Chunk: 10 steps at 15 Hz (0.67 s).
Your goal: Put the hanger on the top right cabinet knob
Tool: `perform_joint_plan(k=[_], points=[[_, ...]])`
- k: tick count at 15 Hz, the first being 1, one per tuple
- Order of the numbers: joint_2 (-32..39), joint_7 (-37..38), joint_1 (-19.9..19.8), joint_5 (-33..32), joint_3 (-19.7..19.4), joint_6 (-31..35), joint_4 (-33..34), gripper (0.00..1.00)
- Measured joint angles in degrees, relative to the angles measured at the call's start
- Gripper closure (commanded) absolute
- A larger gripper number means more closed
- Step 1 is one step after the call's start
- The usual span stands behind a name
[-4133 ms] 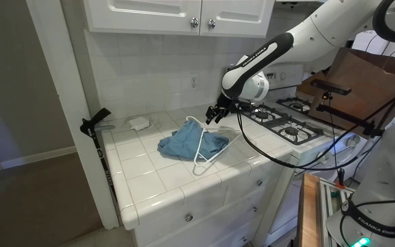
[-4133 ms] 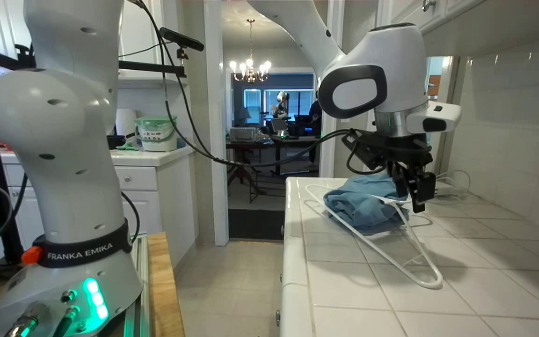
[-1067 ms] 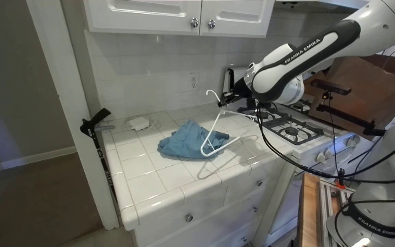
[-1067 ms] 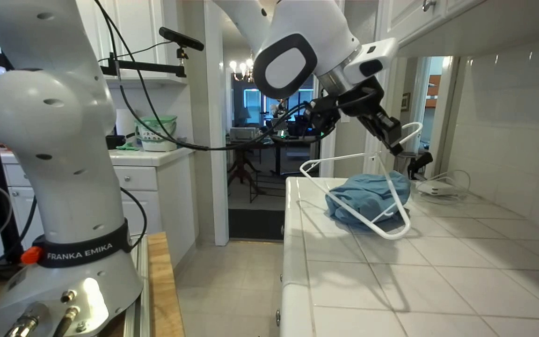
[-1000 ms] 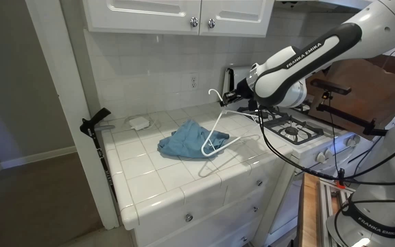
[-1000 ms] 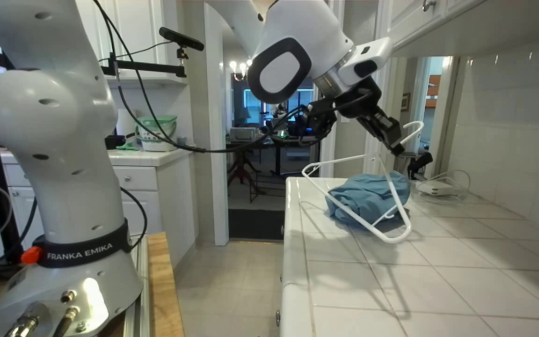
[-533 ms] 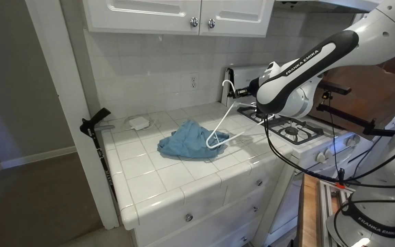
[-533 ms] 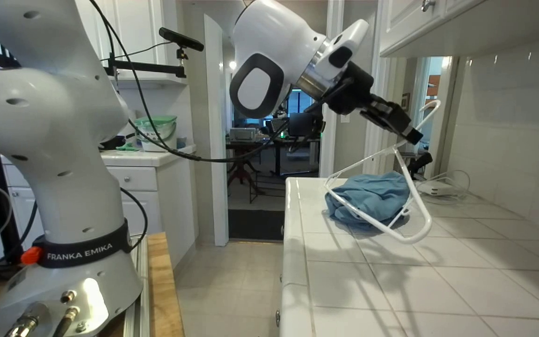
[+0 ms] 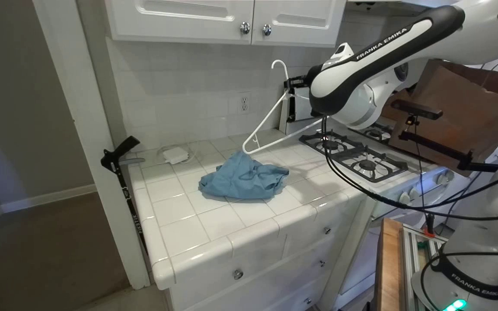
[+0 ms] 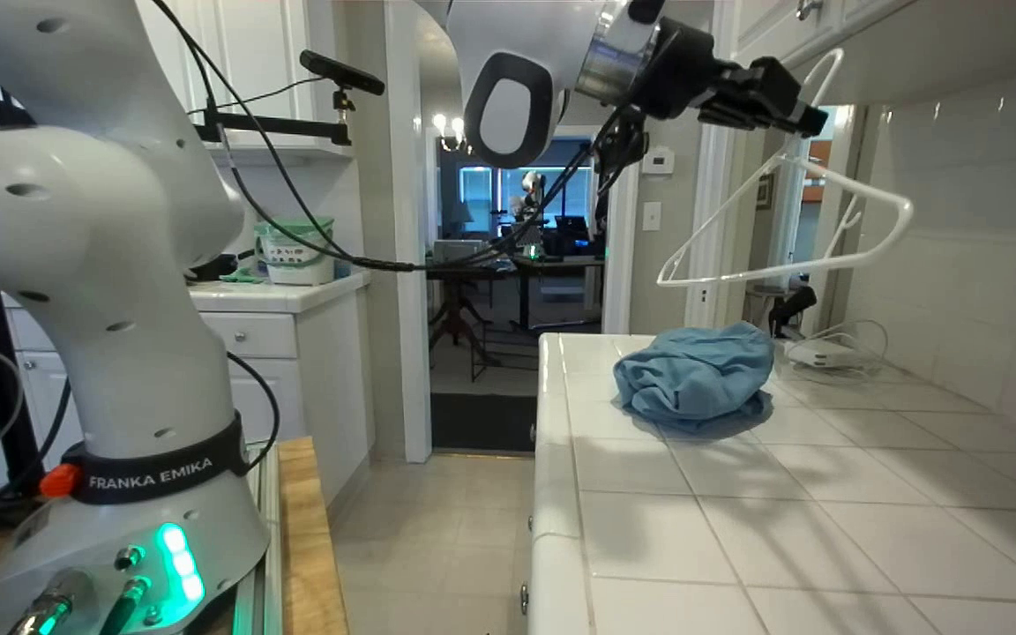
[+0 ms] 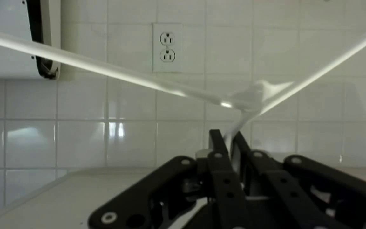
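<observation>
In an exterior view, the hanger (image 9: 266, 116) has climbed sharply within the last half second: its hook (image 9: 279, 61), well below the cabinet doors (image 9: 223, 31) then, now curls up near their bottom edge, though lower than the top right cabinet knob (image 9: 266, 30) and not touching it. The pincer (image 9: 289, 82) has it just beneath the hook, and it hangs tilted, one lower corner dipping. In an exterior view, the hanger's bottom bar, which crossed in front of the blue cloth (image 10: 693, 375) a moment ago, is now well above it, so the hanger is free over the counter (image 10: 878, 547) and should not snag. In the wrist view, which stands upside down, the fingers (image 11: 217, 140) are pinched nearly together with only the hanger's thin neck between them; that knob does not show there. I take the pick-up to be finished and the carry under way; what seems left is more lift, then an approach that brings the hook over the knob without the hanger swivelling in the grip.
</observation>
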Motion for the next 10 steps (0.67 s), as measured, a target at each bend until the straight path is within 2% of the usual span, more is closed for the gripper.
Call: perform_joint_plan(k=[5,7,10], points=[[0.08,-3.5,-0.82,1.35,0.75,0.85,5.09,0.98],[0.23,-3.52,-0.89,2.1,0.82,2.91,6.28,0.98],[0.79,-4.92,-1.38,6.48,1.61,8.2,7.62,0.98]])
